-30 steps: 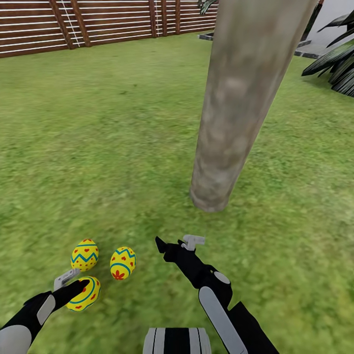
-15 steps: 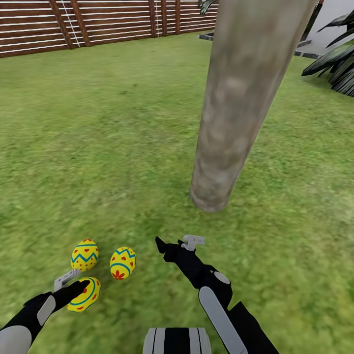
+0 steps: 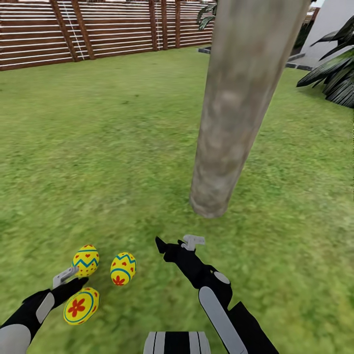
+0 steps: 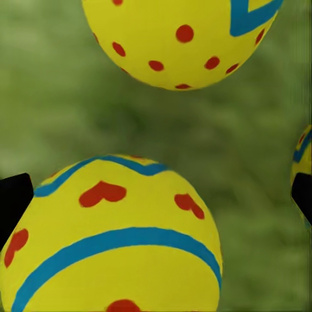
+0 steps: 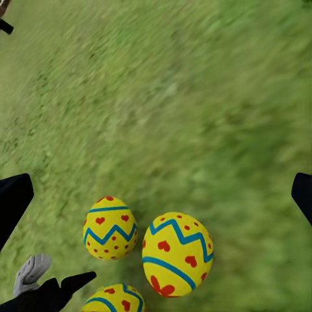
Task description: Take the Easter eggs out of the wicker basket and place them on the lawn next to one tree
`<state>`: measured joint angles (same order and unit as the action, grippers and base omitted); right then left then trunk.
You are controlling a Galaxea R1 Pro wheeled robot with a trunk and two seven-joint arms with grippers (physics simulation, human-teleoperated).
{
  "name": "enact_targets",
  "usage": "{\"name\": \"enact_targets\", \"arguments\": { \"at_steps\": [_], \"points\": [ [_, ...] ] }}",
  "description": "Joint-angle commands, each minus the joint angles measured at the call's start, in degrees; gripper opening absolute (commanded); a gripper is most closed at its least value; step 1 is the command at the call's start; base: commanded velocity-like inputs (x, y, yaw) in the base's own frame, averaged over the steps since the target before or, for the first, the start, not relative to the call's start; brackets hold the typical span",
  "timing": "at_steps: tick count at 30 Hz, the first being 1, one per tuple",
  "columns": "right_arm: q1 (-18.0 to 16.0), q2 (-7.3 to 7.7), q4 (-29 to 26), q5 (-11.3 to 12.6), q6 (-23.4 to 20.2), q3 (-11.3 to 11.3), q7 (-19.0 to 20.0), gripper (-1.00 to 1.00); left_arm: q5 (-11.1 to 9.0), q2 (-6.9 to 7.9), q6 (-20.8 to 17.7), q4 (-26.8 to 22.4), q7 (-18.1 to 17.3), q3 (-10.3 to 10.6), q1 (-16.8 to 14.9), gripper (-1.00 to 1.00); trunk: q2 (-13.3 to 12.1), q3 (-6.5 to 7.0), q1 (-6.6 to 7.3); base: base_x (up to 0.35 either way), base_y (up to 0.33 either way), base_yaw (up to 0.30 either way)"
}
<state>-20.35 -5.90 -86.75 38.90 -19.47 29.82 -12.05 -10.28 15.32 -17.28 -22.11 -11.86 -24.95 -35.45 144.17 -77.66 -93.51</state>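
Note:
Three yellow Easter eggs lie on the lawn (image 3: pixel 123 147) to the near left of the tree (image 3: pixel 231 123) trunk: one (image 3: pixel 86 260) farthest, one (image 3: pixel 123 269) to its right, one (image 3: pixel 81 306) nearest me with a red flower facing up. My left gripper (image 3: pixel 73 281) is open, its fingers just left of the nearest egg and not touching it. In the left wrist view an egg (image 4: pixel 110 240) looms close between the spread fingertips (image 4: pixel 13 201). My right gripper (image 3: pixel 176 242) hovers open and empty below the trunk; its view takes in the eggs (image 5: pixel 177 253). The wicker basket is out of view.
A brown slat fence (image 3: pixel 98 24) runs along the far edge of the grass. Dark spiky leaves (image 3: pixel 329 73) and a white wall stand at the far right. Open grass stretches left of the trunk and around the eggs.
The egg that sat between my left fingers has come free and rolled nearer to me, flower side up. The head view has tilted slightly. The right arm has not moved.

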Motion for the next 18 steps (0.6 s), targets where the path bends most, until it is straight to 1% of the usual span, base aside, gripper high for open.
{"name": "enact_targets", "arguments": {
  "at_steps": [1,3,7,12,14,18],
  "points": [
    [0.0,0.01,-0.1,0.6,-0.1,0.1,-0.5,1.0,-0.4,-0.03,-0.7,-0.1,-0.2,-0.4,0.0,1.0,0.0,0.19,0.03,0.0,0.0,0.0],
    [0.0,0.01,-0.1,0.6,-0.1,0.1,-0.5,1.0,-0.4,-0.03,-1.2,-0.3,-0.2,-0.4,0.0,1.0,0.0,0.63,0.08,-0.009,0.0,0.0],
    [0.0,0.01,-0.1,0.6,-0.1,0.1,-0.5,1.0,-0.4,-0.03,-1.6,-0.4,-0.2,-0.4,0.0,1.0,-0.1,1.52,0.19,-0.171,0.0,0.0],
    [0.0,0.01,-0.1,0.6,-0.1,0.1,-0.5,1.0,-0.4,0.0,-1.7,-0.4,-0.3,-0.4,0.0,1.0,-0.1,2.63,0.32,-0.023,0.0,0.0],
    [0.0,0.01,-0.1,0.6,-0.1,0.1,-0.5,1.0,-0.4,0.04,-2.4,-0.5,-0.3,-0.4,-0.1,1.0,-0.2,3.07,0.37,-0.044,0.0,0.0],
    [0.0,0.01,-0.1,0.6,-0.1,0.1,-0.5,1.0,-0.4,0.01,-3.5,-1.4,-0.3,-0.4,0.0,1.0,-0.2,3.95,0.47,-0.236,0.04,0.0]
  ]
}}
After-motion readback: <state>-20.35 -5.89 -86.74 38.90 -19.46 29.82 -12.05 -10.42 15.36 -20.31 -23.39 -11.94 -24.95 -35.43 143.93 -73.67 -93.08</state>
